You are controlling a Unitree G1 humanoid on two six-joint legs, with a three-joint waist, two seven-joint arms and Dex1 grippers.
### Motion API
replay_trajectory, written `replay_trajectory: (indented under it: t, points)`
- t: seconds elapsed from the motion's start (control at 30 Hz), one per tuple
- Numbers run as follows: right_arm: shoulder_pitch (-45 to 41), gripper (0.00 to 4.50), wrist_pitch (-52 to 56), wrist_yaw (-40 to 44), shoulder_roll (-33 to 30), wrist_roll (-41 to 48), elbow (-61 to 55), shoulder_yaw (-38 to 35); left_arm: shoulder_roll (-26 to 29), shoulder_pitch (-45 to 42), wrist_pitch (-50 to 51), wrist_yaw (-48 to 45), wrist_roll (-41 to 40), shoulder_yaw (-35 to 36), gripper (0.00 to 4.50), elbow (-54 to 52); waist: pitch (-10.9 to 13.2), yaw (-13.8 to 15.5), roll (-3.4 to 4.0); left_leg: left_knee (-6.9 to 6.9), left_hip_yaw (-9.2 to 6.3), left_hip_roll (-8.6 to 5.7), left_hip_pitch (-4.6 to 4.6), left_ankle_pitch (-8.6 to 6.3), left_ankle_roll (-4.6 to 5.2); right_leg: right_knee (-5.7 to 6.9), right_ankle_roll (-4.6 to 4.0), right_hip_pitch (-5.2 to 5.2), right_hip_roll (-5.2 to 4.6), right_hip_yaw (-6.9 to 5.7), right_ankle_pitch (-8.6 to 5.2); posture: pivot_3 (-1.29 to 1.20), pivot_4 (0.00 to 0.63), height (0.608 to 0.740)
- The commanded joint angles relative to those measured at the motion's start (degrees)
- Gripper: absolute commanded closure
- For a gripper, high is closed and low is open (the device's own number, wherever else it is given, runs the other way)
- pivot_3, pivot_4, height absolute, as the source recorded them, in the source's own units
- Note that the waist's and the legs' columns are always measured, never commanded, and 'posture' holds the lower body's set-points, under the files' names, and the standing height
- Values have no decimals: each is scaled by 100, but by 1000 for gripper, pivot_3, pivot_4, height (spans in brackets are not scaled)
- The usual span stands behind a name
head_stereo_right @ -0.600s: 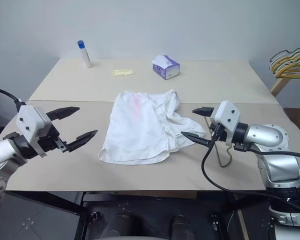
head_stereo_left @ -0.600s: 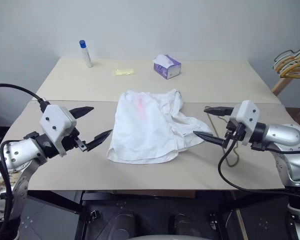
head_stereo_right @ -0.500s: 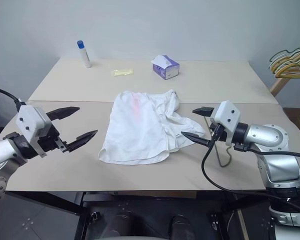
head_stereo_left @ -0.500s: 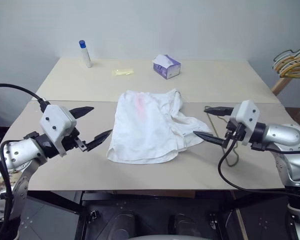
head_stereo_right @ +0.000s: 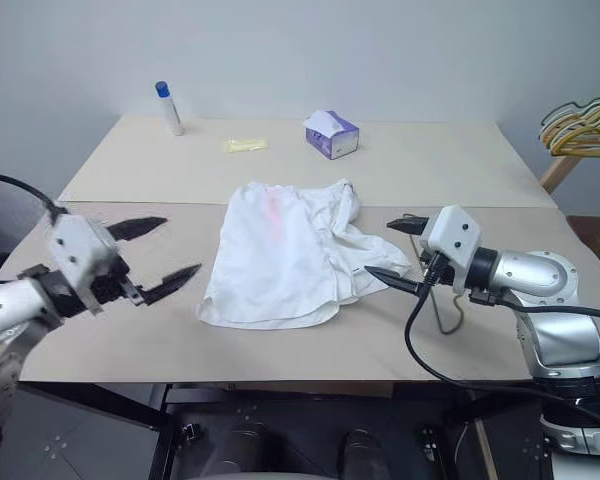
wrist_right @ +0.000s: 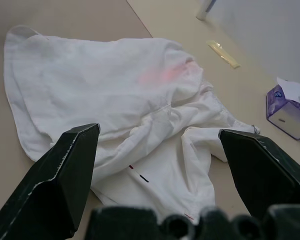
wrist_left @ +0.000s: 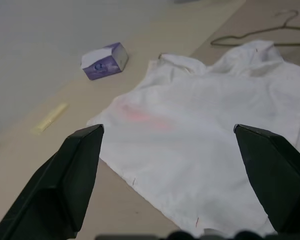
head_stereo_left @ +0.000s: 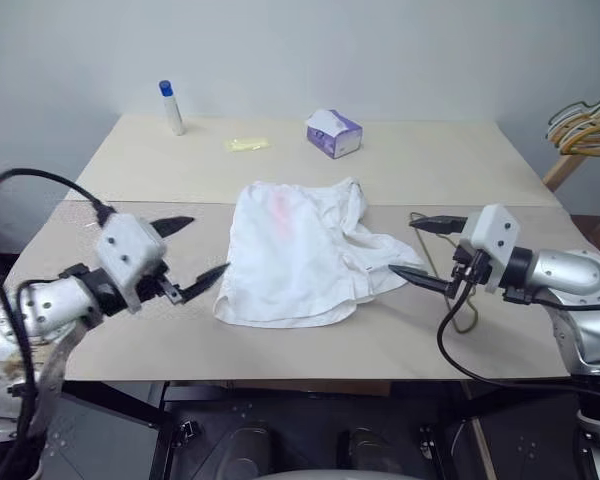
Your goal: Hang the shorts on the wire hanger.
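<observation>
Nearest you, both tools hang with their black, wedge-shaped fingers spread wide: left tool [head_stereo_left: 192, 252] has edged toward the shorts [head_stereo_left: 298, 252], right tool [head_stereo_left: 423, 252] unchanged. The thin, crumpled white shorts lie mid-worktop [head_stereo_left: 430, 165]; the wire hanger [wrist_left: 250, 35] lies just beside them.

White shorts [head_stereo_left: 298, 252] lie spread flat but rumpled in the middle of the table, a faint pink smudge near their far edge. A thin wire hanger [wrist_left: 250, 35] lies flat just beside them, clear of the cloth.
</observation>
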Motion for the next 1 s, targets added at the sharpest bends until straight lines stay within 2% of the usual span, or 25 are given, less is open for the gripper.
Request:
replay_trajectory:
  t: [0.03, 0.23, 0.33, 0.5, 0.73, 0.87, 1.0]
  points:
    - [-104, 45, -166, 103, -192, -51, -80, -126, 67, 54, -541, -79, 652, -500, 0, 254, -2, -7, 3, 0, 14, 0, 0, 0, 0, -1, 0, -1, 0, 0, 0, 215, 38, 740]
    - [168, 45, -230, 560, -558, 25, -271, -165, -338, -634, -1147, -425, 1558, -2050, 0, 1223, -8, 7, 9, 2, 29, 0, -2, -1, 1, -3, 0, 1, -1, -5, 0, 177, 29, 740]
    - [211, 45, -118, 882, -716, 259, -360, -235, -239, -1016, -1520, -736, 2141, -2632, 0, 1645, -10, -17, 11, 5, 32, 0, -4, -1, 2, -1, 0, 0, 0, -3, 1, 160, 23, 740]
    - [435, 45, 87, 1595, -1109, 811, -572, -369, 198, -1278, -2019, -1355, 2650, -3019, 0, 2112, -14, -94, 15, 2, 32, 6, -4, -3, 6, -3, -2, -4, 4, -2, 1, 141, 19, 740]
    - [451, 45, 109, 1639, -1166, 883, -652, -408, 123, -1641, -2390, -1173, 3476, -3274, 0, 2805, -46, -157, 26, 15, 29, 6, 16, -6, 11, -1, 3, 21, -3, -2, -1, 130, 17, 740]
    - [454, 0, 140, 1622, -1157, 902, -695, -450, 37, -1783, -2444, -1073, 3623, -3211, 1192, 3032, -97, -170, 52, 14, 27, 8, 26, -6, 11, 0, 22, 34, -1, -3, -13, 130, 17, 740]
    - [445, 0, 134, 1580, -1129, 874, -714, -448, 31, -1928, -2528, -1031, 3617, -3067, 2580, 3283, -104, -176, 52, 15, 27, 10, 26, -6, 10, 2, 17, 32, 0, -3, -10, 127, 17, 740]
